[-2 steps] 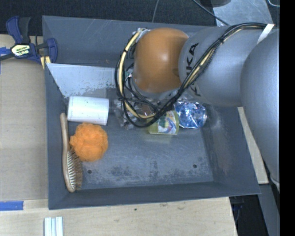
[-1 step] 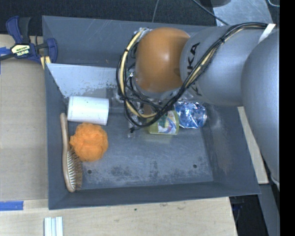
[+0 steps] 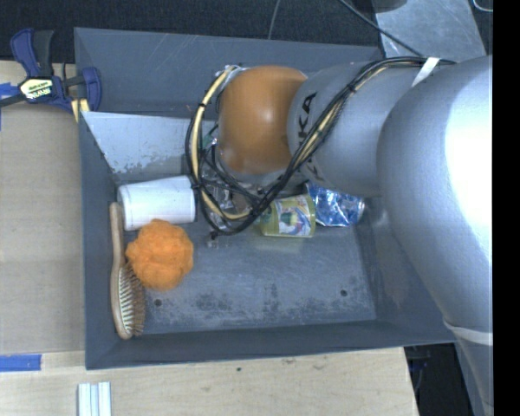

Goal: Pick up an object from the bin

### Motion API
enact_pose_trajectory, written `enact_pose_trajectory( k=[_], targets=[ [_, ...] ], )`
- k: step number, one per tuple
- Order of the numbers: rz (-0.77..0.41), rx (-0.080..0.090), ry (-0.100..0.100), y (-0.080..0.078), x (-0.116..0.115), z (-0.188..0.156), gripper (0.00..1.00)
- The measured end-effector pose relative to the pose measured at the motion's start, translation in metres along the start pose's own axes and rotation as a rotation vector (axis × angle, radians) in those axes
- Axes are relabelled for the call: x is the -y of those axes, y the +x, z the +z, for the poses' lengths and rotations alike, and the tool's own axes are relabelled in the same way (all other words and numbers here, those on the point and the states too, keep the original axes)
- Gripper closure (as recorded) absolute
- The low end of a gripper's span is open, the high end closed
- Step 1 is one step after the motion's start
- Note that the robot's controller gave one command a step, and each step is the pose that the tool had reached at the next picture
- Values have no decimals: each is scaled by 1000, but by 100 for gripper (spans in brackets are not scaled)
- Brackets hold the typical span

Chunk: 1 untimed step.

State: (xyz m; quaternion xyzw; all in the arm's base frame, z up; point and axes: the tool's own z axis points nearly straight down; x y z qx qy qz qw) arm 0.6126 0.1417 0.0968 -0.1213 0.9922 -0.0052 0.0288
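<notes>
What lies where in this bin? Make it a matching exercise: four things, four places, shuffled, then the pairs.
Things:
1. cup
2. ball
3. brush
4. blue wrapper

Places:
a. along the bin's left wall
b. just right of the green packet
c. on its side, just above the ball in the view
d. against the brush, just below the cup

Pairs: 1-c, 2-d, 3-a, 4-b.
</notes>
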Motion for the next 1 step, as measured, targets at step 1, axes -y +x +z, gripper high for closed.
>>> enact_pose_trajectory(
  k=[1],
  targets=[
    [166,5,7,-17,-9,20,0]
  ],
)
